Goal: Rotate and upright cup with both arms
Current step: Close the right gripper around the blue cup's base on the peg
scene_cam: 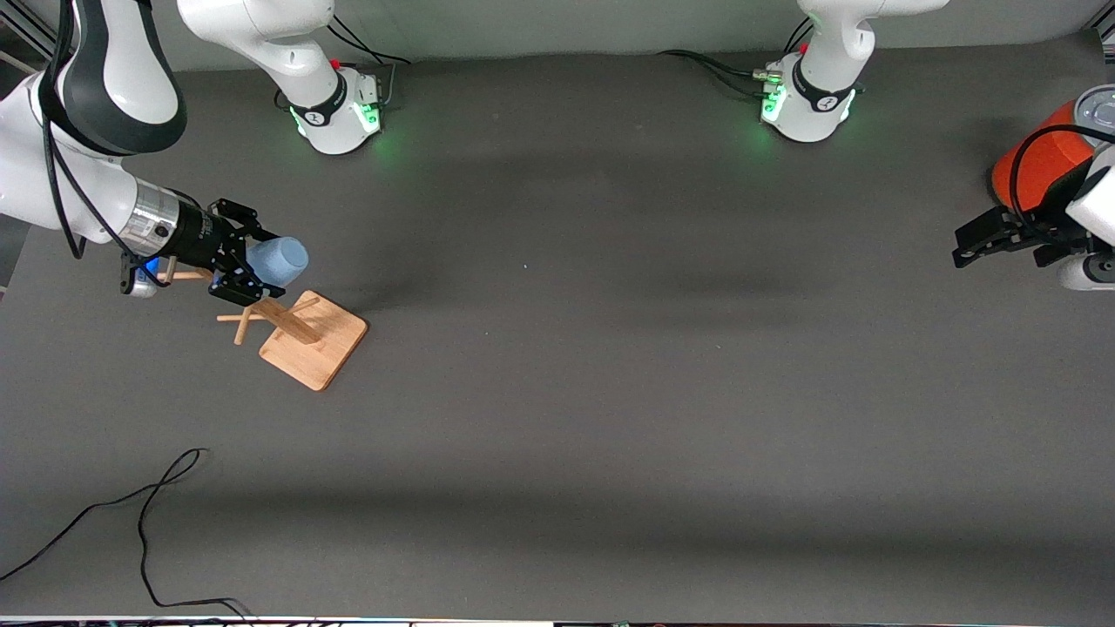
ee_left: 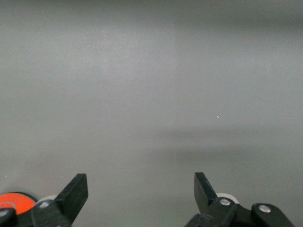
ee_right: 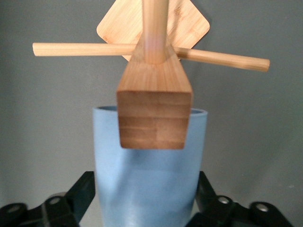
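Note:
The light-blue cup (scene_cam: 279,259) lies on its side between the open fingers of my right gripper (scene_cam: 251,263), up in the air over the pegs of the wooden rack (scene_cam: 312,338). In the right wrist view the open fingers (ee_right: 84,190) stand at both sides of the cup (ee_right: 149,184), and the rack's post (ee_right: 155,118) stands in front of its end. My left gripper (scene_cam: 965,247) is open and empty, waiting high over the table at the left arm's end, beside the orange can (scene_cam: 1041,164). The left wrist view shows its spread fingertips (ee_left: 76,191) over bare table.
The rack has a square wooden base and crossed pegs (ee_right: 80,49). A black cable (scene_cam: 148,509) loops on the table near the front camera at the right arm's end. The orange can's edge (ee_left: 12,201) shows by the left gripper.

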Robot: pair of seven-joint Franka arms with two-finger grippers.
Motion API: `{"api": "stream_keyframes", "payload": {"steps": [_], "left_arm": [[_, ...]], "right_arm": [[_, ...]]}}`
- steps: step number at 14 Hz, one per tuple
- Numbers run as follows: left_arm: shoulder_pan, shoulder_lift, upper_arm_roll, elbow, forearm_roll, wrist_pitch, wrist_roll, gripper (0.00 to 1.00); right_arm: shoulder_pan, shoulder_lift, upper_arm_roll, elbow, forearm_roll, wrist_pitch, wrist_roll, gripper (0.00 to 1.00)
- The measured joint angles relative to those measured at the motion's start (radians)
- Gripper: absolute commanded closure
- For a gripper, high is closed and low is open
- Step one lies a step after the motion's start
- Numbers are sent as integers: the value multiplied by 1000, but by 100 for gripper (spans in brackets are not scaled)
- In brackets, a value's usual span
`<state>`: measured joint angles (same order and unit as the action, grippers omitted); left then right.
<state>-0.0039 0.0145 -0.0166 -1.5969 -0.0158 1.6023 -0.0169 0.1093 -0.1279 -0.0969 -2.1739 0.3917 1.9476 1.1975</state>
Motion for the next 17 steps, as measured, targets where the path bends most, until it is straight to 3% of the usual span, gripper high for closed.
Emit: {"api": "stream_keyframes", "payload": {"steps": [2, 5, 10, 17], "left_arm": [[0, 0, 0, 0, 0, 0, 0, 0], [0, 0, 0, 0, 0, 0, 0, 0], [0, 1, 0, 0, 0, 0, 0, 0], [0, 1, 0, 0, 0, 0, 0, 0]], "right_arm": [[0, 0, 0, 0, 0, -1, -7, 31], [0, -1, 0, 1, 1, -2, -8, 37], [0, -3, 0, 38, 5, -45, -8, 37], [2, -11, 16, 71, 96, -73, -7, 37]]}}
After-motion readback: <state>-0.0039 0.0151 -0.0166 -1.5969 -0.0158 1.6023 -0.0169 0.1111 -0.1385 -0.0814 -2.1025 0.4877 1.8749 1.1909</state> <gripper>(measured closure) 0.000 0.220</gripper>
